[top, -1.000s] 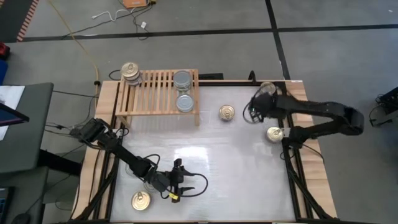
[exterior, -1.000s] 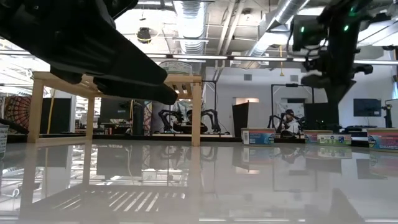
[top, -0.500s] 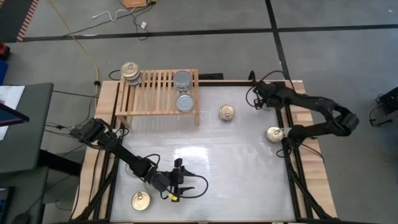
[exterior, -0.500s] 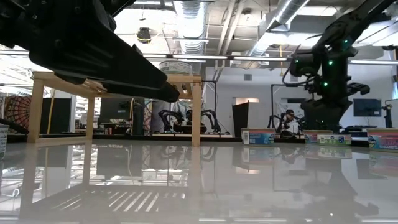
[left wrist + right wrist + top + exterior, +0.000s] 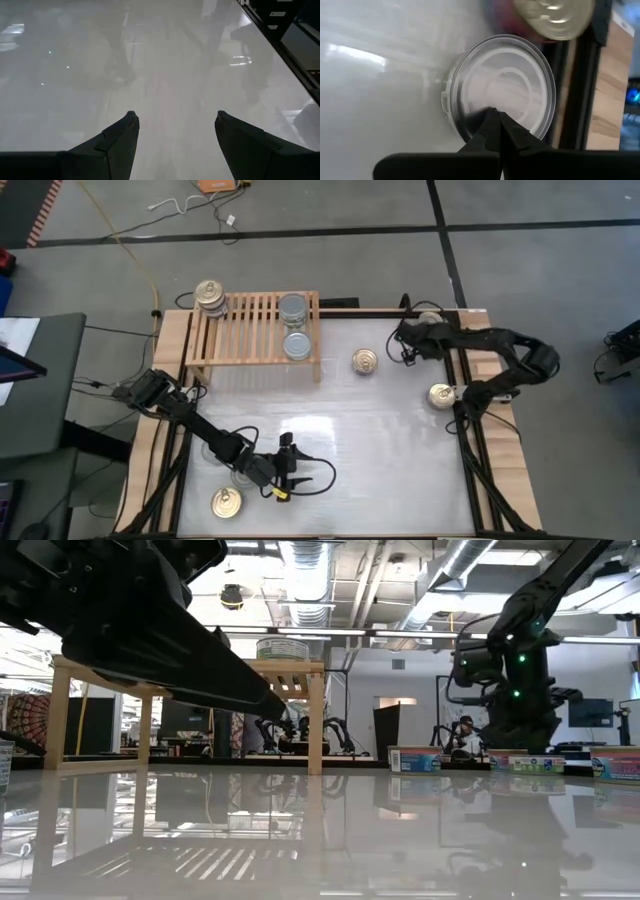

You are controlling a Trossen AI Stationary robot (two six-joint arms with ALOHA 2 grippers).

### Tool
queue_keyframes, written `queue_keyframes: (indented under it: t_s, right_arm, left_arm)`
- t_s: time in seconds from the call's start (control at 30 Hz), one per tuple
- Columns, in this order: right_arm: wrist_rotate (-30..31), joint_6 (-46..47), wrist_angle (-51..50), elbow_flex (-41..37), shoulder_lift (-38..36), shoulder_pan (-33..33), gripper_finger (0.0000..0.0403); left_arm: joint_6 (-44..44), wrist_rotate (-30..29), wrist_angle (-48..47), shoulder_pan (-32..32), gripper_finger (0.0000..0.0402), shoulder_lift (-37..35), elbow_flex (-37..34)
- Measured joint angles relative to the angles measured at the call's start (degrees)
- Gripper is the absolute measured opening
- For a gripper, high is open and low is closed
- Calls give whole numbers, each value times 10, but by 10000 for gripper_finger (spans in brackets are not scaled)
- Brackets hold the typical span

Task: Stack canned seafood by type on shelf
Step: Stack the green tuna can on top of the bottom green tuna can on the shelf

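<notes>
The right gripper point(image 5: 497, 117) is pinched shut on the edge of a clear round lid point(image 5: 500, 90). The left gripper point(image 5: 175, 135) is held open over bare table.

No text, label, brand, number or sign is readable anywhere.

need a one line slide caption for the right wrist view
Right end effector, fingers shut, holding a clear round lid above the white table, a gold-topped can beyond it.
</notes>
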Motion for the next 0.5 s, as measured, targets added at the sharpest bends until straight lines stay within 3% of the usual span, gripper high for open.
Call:
queue_keyframes:
  t_s: [0.23, 0.5]
  right_arm:
    - [-23, 86, -35, -1, -1, 141, 18]
    - [-129, 233, -18, 15, -40, 364, 18]
  left_arm:
    - [-5, 0, 2, 0, 251, 0, 0]
    - [-5, 0, 6, 2, 251, 0, 0]
